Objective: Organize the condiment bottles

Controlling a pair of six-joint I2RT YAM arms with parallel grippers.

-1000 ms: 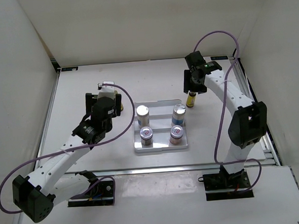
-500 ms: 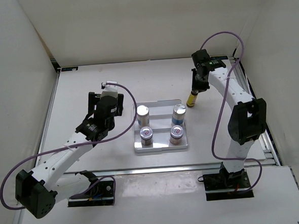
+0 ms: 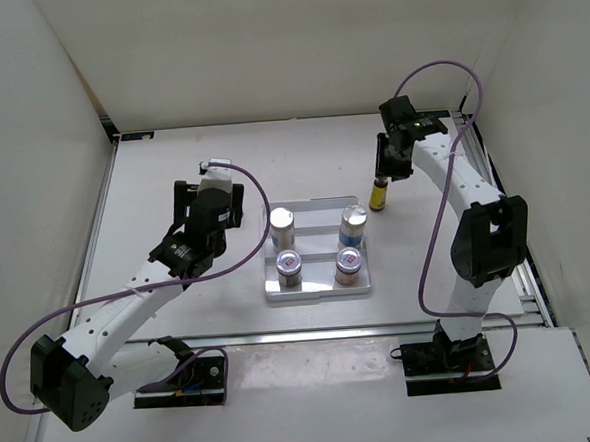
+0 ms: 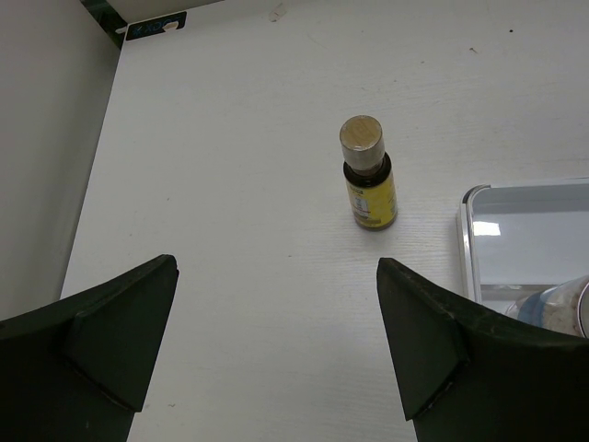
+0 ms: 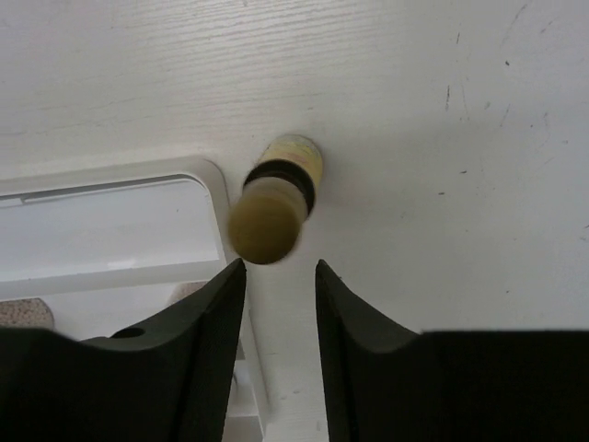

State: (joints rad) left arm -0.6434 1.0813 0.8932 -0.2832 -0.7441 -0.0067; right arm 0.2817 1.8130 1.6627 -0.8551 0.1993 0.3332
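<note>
One slim yellow bottle with a gold cap [image 4: 367, 175] stands on the table ahead of my left gripper [image 4: 276, 267], which is wide open and empty. In the top view the left gripper [image 3: 214, 204] hides that bottle. The second yellow bottle [image 3: 378, 194] stands just right of the tray's far right corner. My right gripper [image 3: 390, 161] hovers just behind and above it. In the right wrist view the right gripper [image 5: 281, 265] is narrowly open, with the bottle [image 5: 276, 207] just beyond its tips, not between them. Two white cylinders [image 3: 281, 225] [image 3: 352, 222] and two short jars [image 3: 290, 267] [image 3: 349, 266] stand in the tray.
The white stepped tray [image 3: 319, 289] lies mid-table between the arms; its corner shows in the left wrist view [image 4: 515, 230] and the right wrist view [image 5: 110, 230]. White walls close in the table on the left, back and right.
My right gripper has turned and shifted slightly right above its yellow bottle. My left arm has shifted a little, and its bottle no longer peeks out beside it in the top view.
</note>
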